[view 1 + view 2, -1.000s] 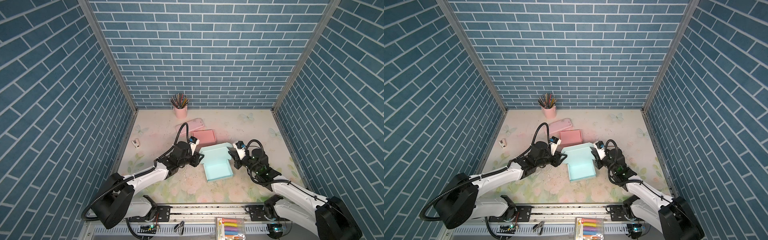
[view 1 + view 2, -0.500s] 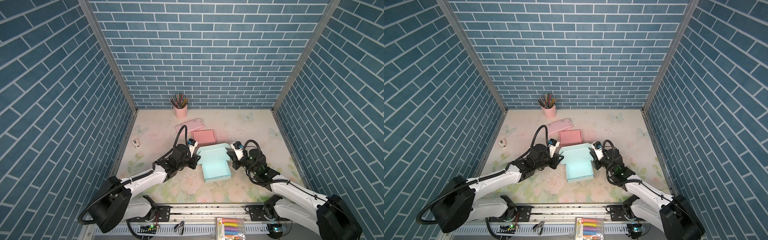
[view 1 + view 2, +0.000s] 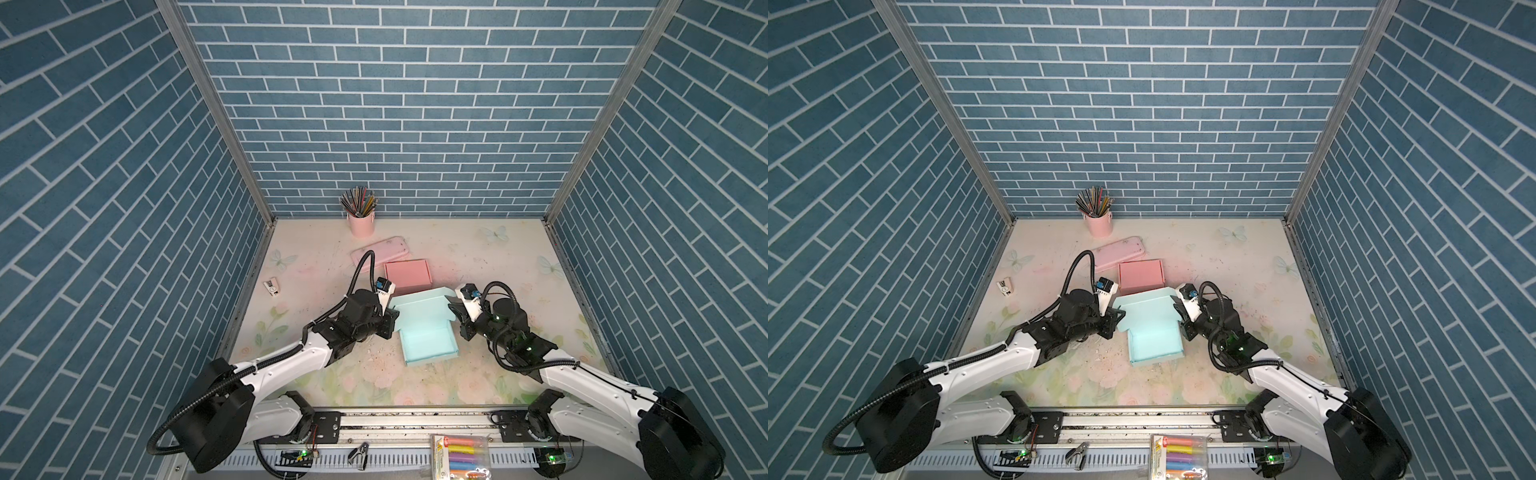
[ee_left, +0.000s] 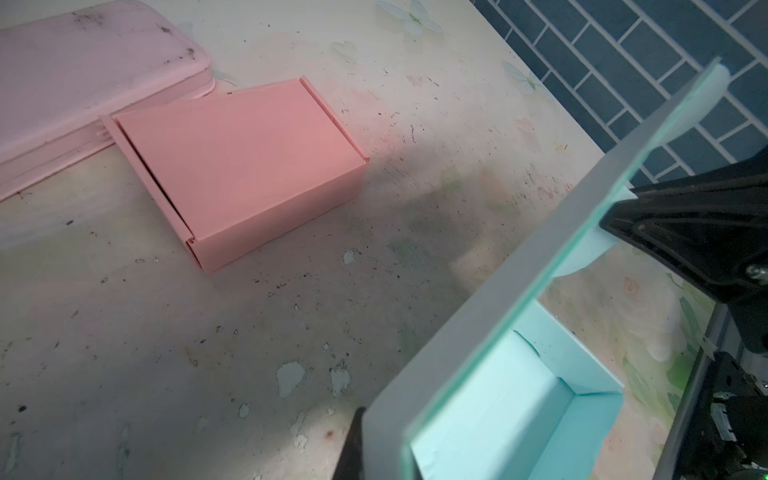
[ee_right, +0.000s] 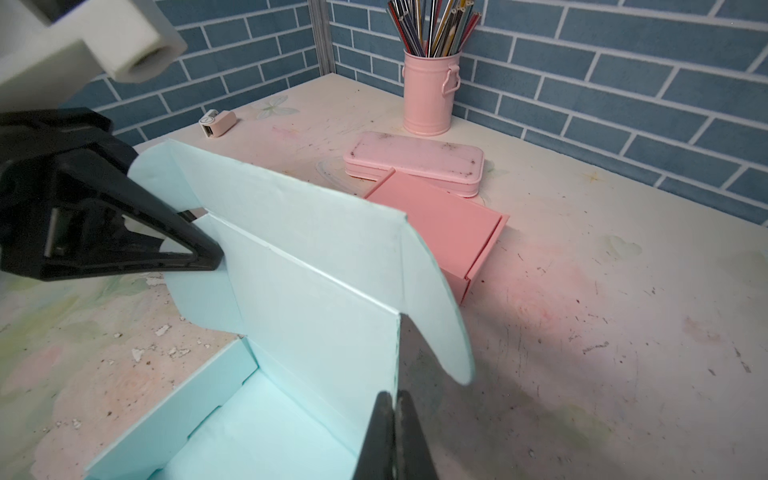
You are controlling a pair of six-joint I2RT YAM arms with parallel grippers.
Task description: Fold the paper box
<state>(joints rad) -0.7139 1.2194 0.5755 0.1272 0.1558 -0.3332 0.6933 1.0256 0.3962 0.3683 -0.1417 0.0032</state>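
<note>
– Blue brick walls (image 3: 415, 124) close in a flowered bench (image 3: 490, 257), scuffed and stained. Where does the paper box (image 3: 428, 347) sit?

– Near the middle, just in front of a closed pink box (image 3: 406, 275). Its tray (image 3: 1154, 345) rests flat on the bench with the walls already up. The lid (image 3: 419, 305) stands raised and tilted off the back wall, with a rounded ear (image 5: 436, 307) at each end.

– And the tools?

– The left tool (image 5: 208, 259) is pinched onto the ear on its side. The right tool (image 5: 392, 419) is clamped tight on the ear at the lid's other end.

– How do you expect it to handle?

– Very light, I'd say. It's thin card, stiff across a panel and limp at every crease. It looks smooth, so a shallow pinch could slip off, and a hard one could crumple an ear. Nothing weighs the tray down, so a pull on the lid probably drags or tips the whole thing.

– So where would you hold?

– At the ears, close to their folds, much as both tools do. That way each ear can be turned inward while the lid swings over the tray. Even force on both ends matters, because a lopsided pull would likely twist the lid or tear a crease.
</note>
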